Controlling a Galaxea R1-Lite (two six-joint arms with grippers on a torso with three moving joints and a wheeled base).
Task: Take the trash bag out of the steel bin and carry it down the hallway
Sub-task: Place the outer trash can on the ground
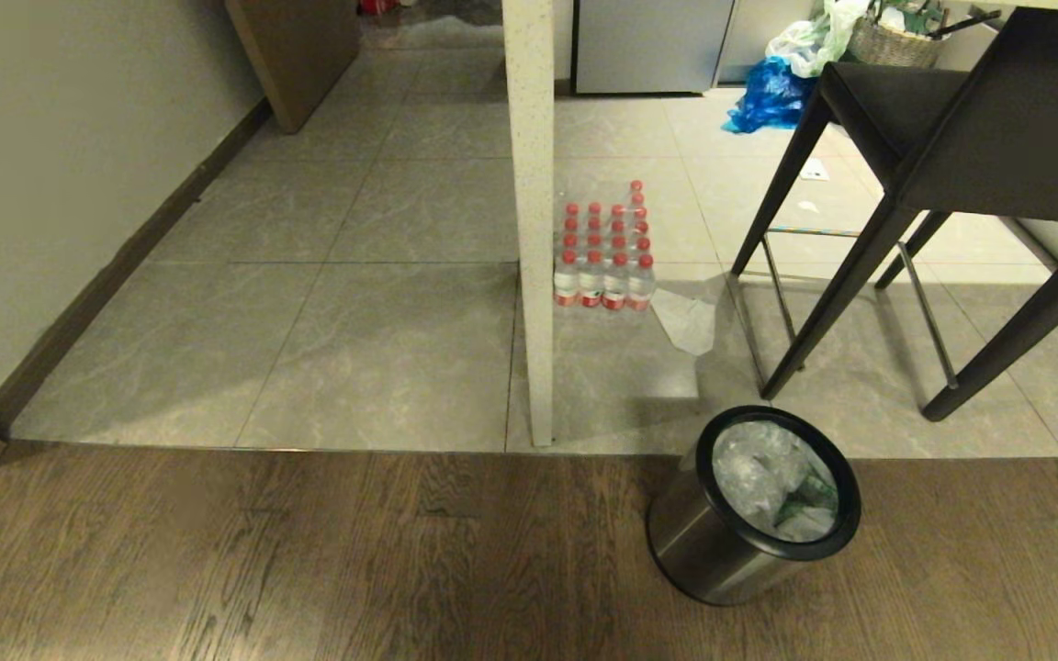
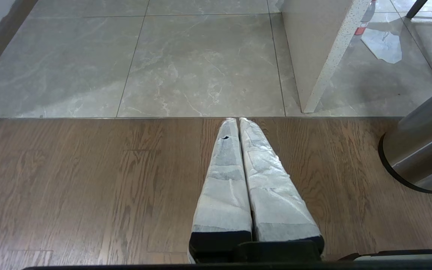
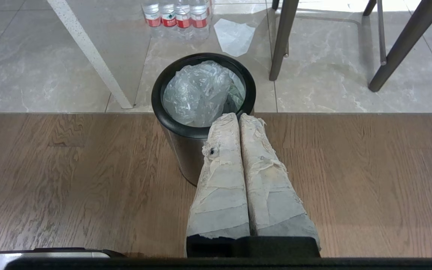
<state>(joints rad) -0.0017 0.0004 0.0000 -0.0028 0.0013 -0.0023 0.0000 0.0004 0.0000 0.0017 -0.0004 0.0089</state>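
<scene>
The trash bag point(image 1: 772, 477) sits inside the steel bin point(image 1: 708, 542). The bag is thin, crinkly and see-through white, with a bit of green showing on one side, and it fills the bin up to the thick black ring around the top. The bin stands upright on the dark wood floor point(image 1: 309, 560), right at the edge where the wood meets the grey tile floor point(image 1: 354, 303). A white speckled post point(image 1: 534, 220) stands on the tiles just beside the bin. Behind the post sits a pack of water bottles point(image 1: 604, 248) with red caps, and a flat scrap of clear plastic point(image 1: 687, 317) lies on the tiles next to them. A black chair point(image 1: 942, 156) with thin dark legs stands on the tiles close to the bin. Far back behind the chair lie a blue plastic bag point(image 1: 768, 96) and a woven basket point(image 1: 896, 41). The tiles run on past a beige wall point(image 1: 51, 165) with a dark brown strip along its bottom. In the right wrist view, the right gripper point(image 3: 238, 117) hangs over the wood floor with its two wrapped fingers pressed together, holding nothing, and its tips sit in front of the bin's near rim. In the left wrist view, the left gripper point(image 2: 237, 120) also has its fingers pressed together and empty, over the wood near the tile edge, with the bin off to its side.
</scene>
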